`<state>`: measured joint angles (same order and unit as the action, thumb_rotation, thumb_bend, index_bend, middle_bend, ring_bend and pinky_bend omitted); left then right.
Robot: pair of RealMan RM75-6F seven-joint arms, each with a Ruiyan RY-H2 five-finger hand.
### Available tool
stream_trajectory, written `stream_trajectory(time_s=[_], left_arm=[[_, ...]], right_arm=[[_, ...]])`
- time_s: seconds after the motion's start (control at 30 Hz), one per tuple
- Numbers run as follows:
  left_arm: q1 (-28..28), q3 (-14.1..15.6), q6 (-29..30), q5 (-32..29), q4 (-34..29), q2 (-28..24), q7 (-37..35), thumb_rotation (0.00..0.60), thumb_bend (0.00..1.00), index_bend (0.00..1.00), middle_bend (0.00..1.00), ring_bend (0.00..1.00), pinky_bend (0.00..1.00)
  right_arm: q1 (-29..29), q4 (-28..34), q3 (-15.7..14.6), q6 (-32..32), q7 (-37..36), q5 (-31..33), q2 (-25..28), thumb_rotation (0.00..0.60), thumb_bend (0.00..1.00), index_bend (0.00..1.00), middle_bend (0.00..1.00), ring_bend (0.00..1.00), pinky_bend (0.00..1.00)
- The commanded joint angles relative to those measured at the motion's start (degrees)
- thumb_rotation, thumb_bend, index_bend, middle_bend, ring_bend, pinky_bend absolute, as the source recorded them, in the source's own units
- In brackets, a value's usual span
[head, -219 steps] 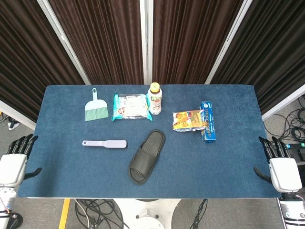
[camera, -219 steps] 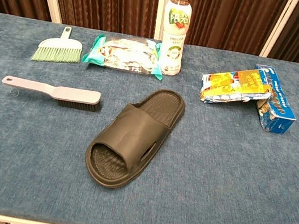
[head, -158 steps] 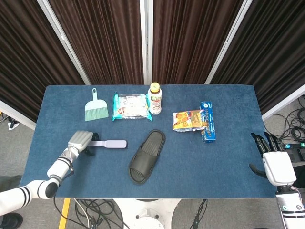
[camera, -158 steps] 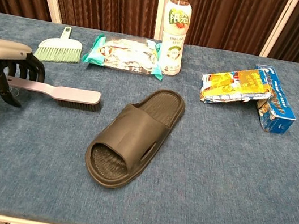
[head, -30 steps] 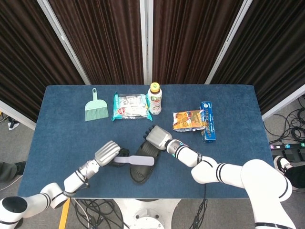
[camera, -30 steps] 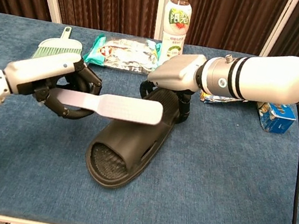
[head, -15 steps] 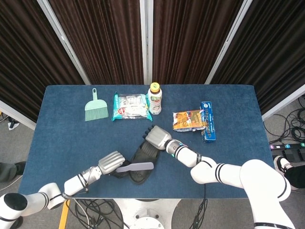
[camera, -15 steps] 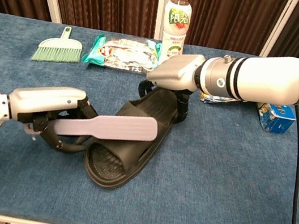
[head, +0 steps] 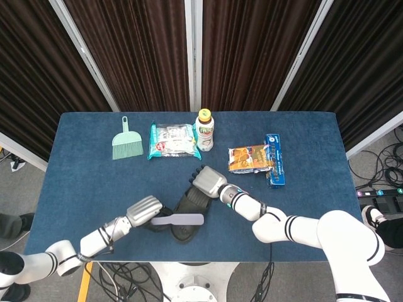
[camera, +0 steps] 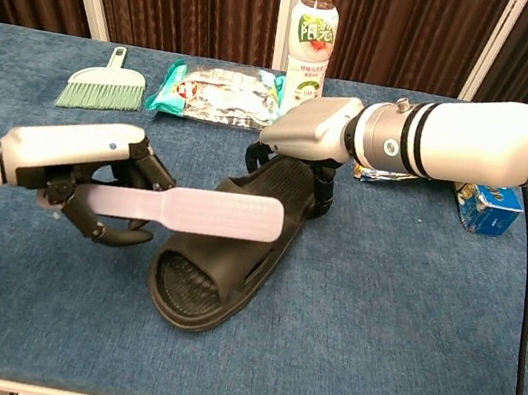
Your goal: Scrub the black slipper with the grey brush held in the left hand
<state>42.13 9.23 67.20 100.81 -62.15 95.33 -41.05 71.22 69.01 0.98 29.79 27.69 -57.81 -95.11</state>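
Black slipper [camera: 224, 252] under grey brush [camera: 210, 214], left hand [camera: 104, 186] gripping handle, seemingly

Both views were evenly and brightly lit from above, and focus was kept sharp throughout. Only soft, short shadows were cast on the blue cloth-covered table [camera: 405, 323]. No glare or motion blur was seen.

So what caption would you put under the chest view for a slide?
Left hand holds the grey brush across the black slipper while the right hand steadies its heel.
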Motion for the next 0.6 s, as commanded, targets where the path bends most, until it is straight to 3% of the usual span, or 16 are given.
stream_trajectory(time_s=[0.03,0.13,0.27,0.6], left_arm=[[0.87,-1.66,-2.56,-2.58,2.1,0.76,-3.02,0.6,0.62,1.0,1.0,1.0,1.0],[1.14,-1.62,-4.15,-3.27,3.54,1.39,-5.05,0.6,0.62,1.0,1.0,1.0,1.0],[2.34,0.81,-7.36,-1.56,3.46,1.16,-4.64,0.6,0.62,1.0,1.0,1.0,1.0],[2.19,4.77,-6.82,1.41,-3.69,-3.01,-2.43,0.6,0.63,1.0,1.0,1.0,1.0]], right_arm=[[-0.05,0.15,-0.05,0.15,0.02,-0.05,0.09,0.6,0.22,0.45,0.37,0.17,0.21],[-0.08,0.13,-0.11,0.13,-0.02,-0.07,0.03,0.6,0.22,0.45,0.37,0.17,0.21],[0.01,-0.15,-0.15,-0.09,-0.11,-0.16,-0.2,0.6,0.22,0.45,0.37,0.17,0.21],[-0.04,-0.57,-0.22,-0.15,-0.29,-0.19,-0.48,0.6,0.22,0.45,0.37,0.17,0.21]])
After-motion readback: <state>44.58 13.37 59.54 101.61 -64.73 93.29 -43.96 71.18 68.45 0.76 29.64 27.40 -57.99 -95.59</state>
